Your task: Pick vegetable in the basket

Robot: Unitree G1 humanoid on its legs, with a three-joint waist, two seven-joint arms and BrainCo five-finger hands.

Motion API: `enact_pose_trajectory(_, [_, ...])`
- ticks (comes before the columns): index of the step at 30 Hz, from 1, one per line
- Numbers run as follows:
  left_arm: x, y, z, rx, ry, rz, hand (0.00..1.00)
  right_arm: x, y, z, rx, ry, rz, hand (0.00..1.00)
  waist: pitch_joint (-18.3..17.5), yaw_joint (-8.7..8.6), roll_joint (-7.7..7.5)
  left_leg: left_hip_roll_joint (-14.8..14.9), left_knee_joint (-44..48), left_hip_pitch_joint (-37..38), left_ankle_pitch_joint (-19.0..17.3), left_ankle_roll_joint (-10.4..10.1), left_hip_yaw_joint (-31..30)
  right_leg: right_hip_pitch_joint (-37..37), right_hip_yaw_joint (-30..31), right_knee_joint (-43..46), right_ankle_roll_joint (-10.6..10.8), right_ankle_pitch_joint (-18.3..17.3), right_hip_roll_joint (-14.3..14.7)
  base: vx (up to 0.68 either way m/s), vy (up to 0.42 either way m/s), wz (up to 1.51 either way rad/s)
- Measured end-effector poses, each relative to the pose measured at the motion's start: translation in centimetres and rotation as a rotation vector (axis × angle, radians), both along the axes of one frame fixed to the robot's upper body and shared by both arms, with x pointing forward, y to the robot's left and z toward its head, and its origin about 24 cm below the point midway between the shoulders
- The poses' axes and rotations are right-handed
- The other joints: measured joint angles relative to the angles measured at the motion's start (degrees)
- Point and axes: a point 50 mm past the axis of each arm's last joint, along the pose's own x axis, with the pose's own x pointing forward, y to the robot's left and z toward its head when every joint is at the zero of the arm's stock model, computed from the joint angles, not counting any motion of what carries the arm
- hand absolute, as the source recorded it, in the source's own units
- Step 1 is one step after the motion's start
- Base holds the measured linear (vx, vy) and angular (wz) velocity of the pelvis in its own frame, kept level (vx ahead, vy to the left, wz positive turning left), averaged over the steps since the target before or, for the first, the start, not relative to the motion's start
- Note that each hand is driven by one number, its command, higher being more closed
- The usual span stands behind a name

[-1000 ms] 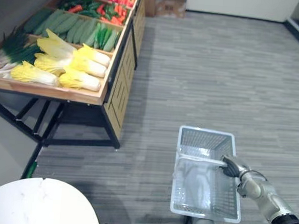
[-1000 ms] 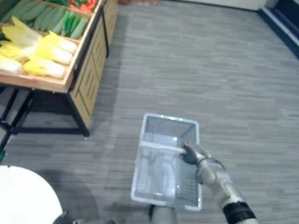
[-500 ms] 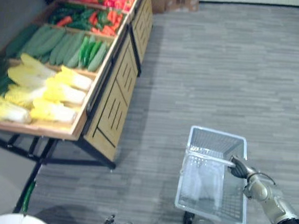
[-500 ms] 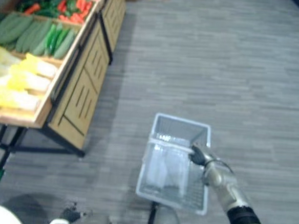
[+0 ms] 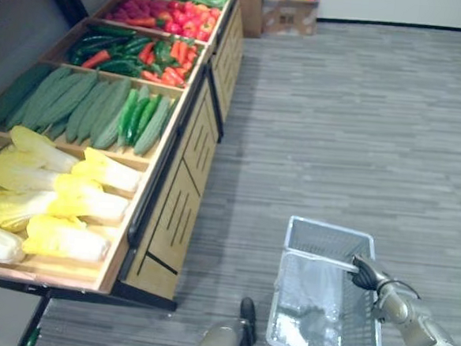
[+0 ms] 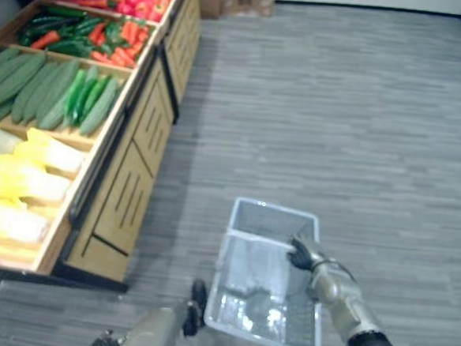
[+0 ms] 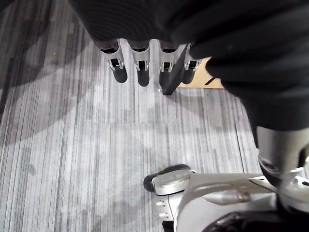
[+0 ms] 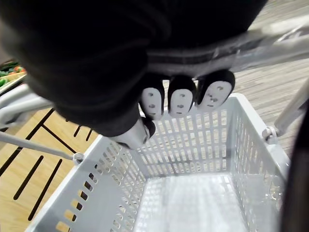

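A pale grey mesh basket (image 5: 328, 225) hangs over the floor at the lower right, and I see nothing inside it. My right hand (image 5: 366, 273) is shut on its handle (image 8: 231, 48), with the pale fingertips (image 8: 181, 99) curled under the bar. To the left of the basket stands a wooden stand (image 5: 176, 209) holding yellow-white cabbages (image 5: 62, 201), green cucumbers (image 5: 139, 119), green and red chillies (image 5: 136, 51) and red peppers (image 5: 166, 12). My left hand (image 7: 137, 67) hangs open above the grey floor, holding nothing.
The stand's wooden side panels (image 6: 132, 166) face the basket, about a basket's width away. A cardboard box (image 5: 285, 10) of produce sits on the floor at the far end of the stand. Grey striped flooring (image 5: 361, 119) stretches ahead and to the right.
The whole view has shifted: the stand now reaches further down the left side, and the white round table has dropped out of view. My right hand still holds the basket's handle.
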Motion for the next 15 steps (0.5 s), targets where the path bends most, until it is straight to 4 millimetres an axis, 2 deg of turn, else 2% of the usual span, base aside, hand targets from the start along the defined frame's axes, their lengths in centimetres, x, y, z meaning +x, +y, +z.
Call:
enact_pose_trajectory(1, [-0.3,0.1,-0.1,0.002,0.013,0.001,0.00,0.0,0.3,-0.1,0.005,0.004,0.008,1.00,0.0,0.12,-0.44,-1.2,-1.1,2.1,-1.0,0.2,0.1,-1.3,0.8,5.6,0.1,0.0,-1.3,0.46,0.238,0.06])
enact_pose_trajectory(2, [-1.0,0.3,-0.1,0.009,0.030,-0.004,0.00,-0.1,0.9,-0.3,0.019,0.007,0.025,1.00,-0.3,0.23,-1.68,-2.9,-3.7,5.2,-1.9,0.9,0.3,-5.7,2.4,17.4,1.9,1.1,-3.2,0.37,0.196,0.04])
enact_pose_trajectory(3, [-1.4,0.5,-0.1,0.017,0.041,-0.016,0.00,-0.1,1.2,-0.4,0.028,0.008,0.035,1.00,-0.6,0.18,-2.09,-3.7,-5.1,6.8,-2.2,1.0,0.2,-8.5,3.6,24.3,4.7,2.8,-4.2,0.38,0.171,0.11])
enact_pose_trajectory(4, [-1.7,0.9,0.0,0.032,0.054,-0.036,0.00,-0.2,2.2,-0.8,0.043,0.011,0.053,1.00,-1.1,-0.28,-3.13,-5.5,-7.6,10.6,-2.7,1.3,-0.5,-14.0,7.2,37.2,11.4,10.4,-5.6,0.50,0.153,0.43])
enact_pose_trajectory(5, [-1.9,1.5,0.0,0.053,0.078,-0.077,0.00,-0.4,3.3,-1.2,0.065,0.011,0.082,1.00,-1.2,-1.05,-4.72,-7.1,-9.5,14.7,-3.3,1.9,-3.4,-19.4,9.1,49.6,11.9,18.2,-5.6,0.52,0.121,0.58])
enact_pose_trajectory(6, [-1.7,1.8,0.1,0.060,0.079,-0.096,0.00,-0.3,3.5,-1.0,0.067,0.002,0.090,1.00,-1.2,-1.16,-5.16,-7.4,-9.5,15.7,-3.5,1.8,-4.7,-21.2,8.6,53.7,10.1,17.1,-5.4,0.45,0.072,0.72])
enact_pose_trajectory(7, [-1.4,1.8,0.1,0.064,0.078,-0.113,0.00,-0.2,3.5,-1.0,0.068,0.001,0.094,1.00,-1.3,-1.45,-5.31,-7.4,-9.3,16.7,-3.8,2.2,-6.2,-22.7,7.7,56.6,7.1,15.2,-5.3,0.36,0.004,0.98])
enact_pose_trajectory(8, [-0.7,1.7,0.2,0.072,0.063,-0.125,0.00,-0.4,3.4,-1.1,0.068,0.006,0.091,1.00,-1.2,-2.05,-5.04,-7.4,-9.2,19.0,-4.2,2.5,-10.0,-24.5,4.1,58.9,2.1,11.6,-5.0,0.44,-0.025,1.53])
enact_pose_trajectory(9, [0.0,1.7,0.3,0.077,0.047,-0.131,0.00,-0.8,3.3,-1.4,0.065,0.021,0.084,1.00,-1.0,-2.92,-4.70,-7.3,-9.6,21.1,-4.4,2.8,-14.5,-25.8,0.8,57.8,-1.7,8.1,-5.3,0.43,-0.047,1.67])
enact_pose_trajectory(11, [0.7,1.7,0.4,0.082,0.027,-0.133,0.00,-1.1,3.0,-1.6,0.053,0.039,0.078,1.00,-1.1,-3.68,-4.73,-7.4,-10.0,23.0,-4.4,2.8,-20.0,-27.4,-1.6,51.7,-2.7,5.0,-5.8,0.36,-0.094,1.78])
enact_pose_trajectory(12, [1.4,1.4,0.5,0.076,0.003,-0.130,0.00,-1.2,2.4,-1.8,0.034,0.061,0.072,1.00,-1.0,-3.63,-4.40,-7.0,-9.8,24.1,-4.4,2.7,-24.4,-27.8,-0.8,39.8,-2.4,4.0,-5.4,0.42,-0.166,2.05])
enact_pose_trajectory(14, [1.6,1.2,0.5,0.073,-0.011,-0.135,0.00,-1.3,2.1,-2.0,0.026,0.073,0.064,1.00,-1.1,-3.40,-3.84,-6.2,-8.5,24.0,-5.6,1.2,-27.7,-27.5,2.4,26.6,-1.6,4.4,-4.2,0.35,-0.176,1.57])
enact_pose_trajectory(15, [1.5,1.1,0.5,0.070,-0.009,-0.134,0.00,-1.2,2.0,-2.1,0.023,0.081,0.062,1.00,-1.2,-2.78,-3.41,-5.3,-6.6,23.6,-7.6,0.2,-29.8,-27.6,5.5,18.4,-0.4,5.2,-3.3,0.30,-0.223,1.20])
